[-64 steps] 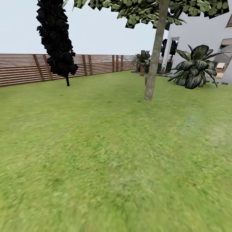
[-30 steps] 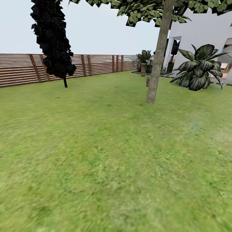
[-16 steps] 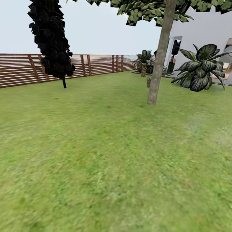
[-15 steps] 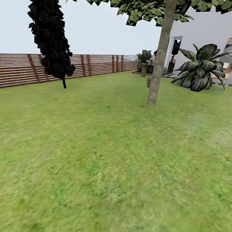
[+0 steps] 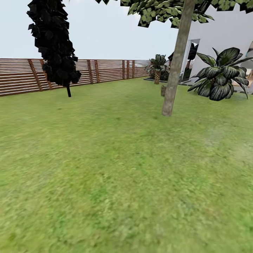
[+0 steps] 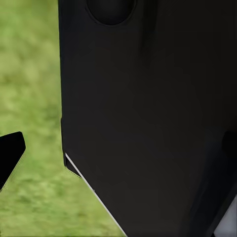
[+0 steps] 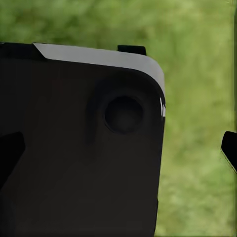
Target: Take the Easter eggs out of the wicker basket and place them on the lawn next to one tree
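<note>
Right pincer (image 7: 118, 143) fingertips over blurred lawn (image 7: 197, 98), tree (image 5: 174, 70) ahead

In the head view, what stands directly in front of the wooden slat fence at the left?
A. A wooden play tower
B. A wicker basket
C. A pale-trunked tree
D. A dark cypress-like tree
D: the dark cypress-like tree rises on its thin stem in front of the fence, while the pale-trunked tree stands further right on the lawn.
</note>
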`<state>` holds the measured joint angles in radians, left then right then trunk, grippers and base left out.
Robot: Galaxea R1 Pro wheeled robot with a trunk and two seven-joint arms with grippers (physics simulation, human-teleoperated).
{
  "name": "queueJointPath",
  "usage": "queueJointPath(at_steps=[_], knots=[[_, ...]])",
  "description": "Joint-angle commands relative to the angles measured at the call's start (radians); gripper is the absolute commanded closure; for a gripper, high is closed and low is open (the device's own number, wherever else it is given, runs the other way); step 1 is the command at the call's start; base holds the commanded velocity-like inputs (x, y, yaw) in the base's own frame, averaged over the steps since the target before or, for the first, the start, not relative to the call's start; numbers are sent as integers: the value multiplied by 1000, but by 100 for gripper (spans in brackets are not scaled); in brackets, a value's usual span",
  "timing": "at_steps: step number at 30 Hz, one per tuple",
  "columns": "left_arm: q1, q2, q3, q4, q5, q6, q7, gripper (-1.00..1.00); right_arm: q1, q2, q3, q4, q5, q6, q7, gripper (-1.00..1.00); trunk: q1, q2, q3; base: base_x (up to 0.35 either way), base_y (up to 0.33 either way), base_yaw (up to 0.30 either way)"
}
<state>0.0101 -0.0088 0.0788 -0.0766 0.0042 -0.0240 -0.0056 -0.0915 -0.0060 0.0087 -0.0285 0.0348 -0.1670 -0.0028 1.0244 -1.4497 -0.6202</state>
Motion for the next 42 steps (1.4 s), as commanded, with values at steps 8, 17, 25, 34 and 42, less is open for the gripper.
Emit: queueJointPath(at_steps=[8, 17, 25, 34, 42], knots=[[1, 0, 7, -2, 0, -1, -1, -100, -1, 0, 0, 1, 4, -3, 0, -100, 1, 0, -1, 339, 0, 0], [1, 0, 7, -2, 0, -1, -1, -100, -1, 0, 0, 1, 4, -3, 0, -100, 1, 0, -1, 339, 0, 0], [1, 0, 7, -2, 0, -1, -1, -100, -1, 0, 0, 1, 4, -3, 0, -100, 1, 0, -1, 339, 0, 0], [1, 0, 8, -2, 0, -1, -1, -100, -1, 0, 0, 1, 4, -3, 0, -100, 1, 0, -1, 339, 0, 0], [1, 0, 7, -2, 0, -1, -1, -100, -1, 0, 0, 2, 4, -3, -1, -100, 1, 0, -1, 339, 0, 0]])
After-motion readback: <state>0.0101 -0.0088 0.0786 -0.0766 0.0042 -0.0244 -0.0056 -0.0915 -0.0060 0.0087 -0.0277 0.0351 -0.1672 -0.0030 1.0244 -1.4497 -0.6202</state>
